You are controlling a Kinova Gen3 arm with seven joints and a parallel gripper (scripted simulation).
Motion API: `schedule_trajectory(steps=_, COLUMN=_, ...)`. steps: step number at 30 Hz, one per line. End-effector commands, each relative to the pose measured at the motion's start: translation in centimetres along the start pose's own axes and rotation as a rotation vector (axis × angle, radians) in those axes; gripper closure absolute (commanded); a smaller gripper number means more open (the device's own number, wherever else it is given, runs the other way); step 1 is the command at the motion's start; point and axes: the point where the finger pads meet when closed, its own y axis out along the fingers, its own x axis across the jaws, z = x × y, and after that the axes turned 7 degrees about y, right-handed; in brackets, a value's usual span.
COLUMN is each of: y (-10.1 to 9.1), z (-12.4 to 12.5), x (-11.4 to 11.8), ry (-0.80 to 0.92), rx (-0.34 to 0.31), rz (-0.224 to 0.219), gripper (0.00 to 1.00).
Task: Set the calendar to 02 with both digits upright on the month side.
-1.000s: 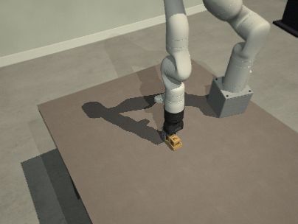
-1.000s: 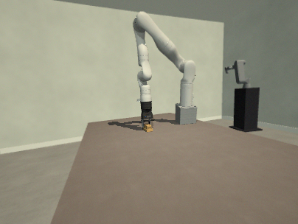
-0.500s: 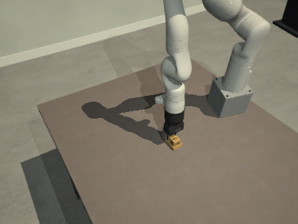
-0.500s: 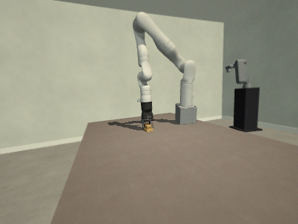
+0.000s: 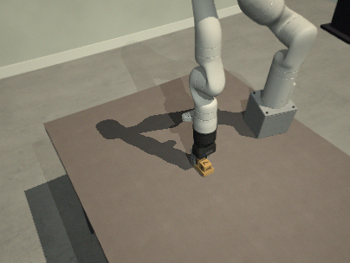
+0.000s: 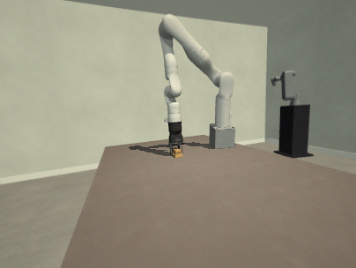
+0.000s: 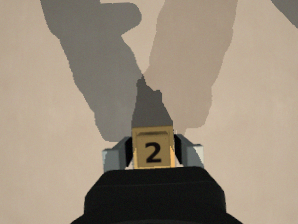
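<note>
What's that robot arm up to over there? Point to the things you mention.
The arm has its gripper [image 5: 198,161] [image 6: 176,151] [image 7: 153,145] down at a small yellow-orange calendar [image 5: 204,168] [image 6: 178,155] on the table [image 5: 243,208] [image 6: 211,212]. It's setting the date to 02. The fingers are closed on a cube [image 7: 145,159] with a 2 on its upper face. I can't read the date on the month's side from here.

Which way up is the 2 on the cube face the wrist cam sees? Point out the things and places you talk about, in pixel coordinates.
Upright in that view: the black 2 on the cube [image 7: 153,145] has its curve above, flat stroke below.
</note>
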Motion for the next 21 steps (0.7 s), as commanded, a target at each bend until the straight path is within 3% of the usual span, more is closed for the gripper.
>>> schedule_trajectory(steps=1, y=0.05, z=-0.07, x=-0.33, ry=-0.001, rx=-0.001, rz=0.007, gripper=0.10)
schedule_trajectory(steps=9, y=0.05, z=-0.07, x=-0.33, ry=-0.001, rx=-0.001, rz=0.007, gripper=0.10)
schedule_trajectory(steps=10, y=0.05, z=-0.07, x=-0.33, ry=-0.001, rx=-0.001, rz=0.007, gripper=0.40)
schedule_trajectory(steps=21, y=0.05, z=-0.07, x=-0.33, ry=-0.001, rx=-0.001, rz=0.007, gripper=0.40)
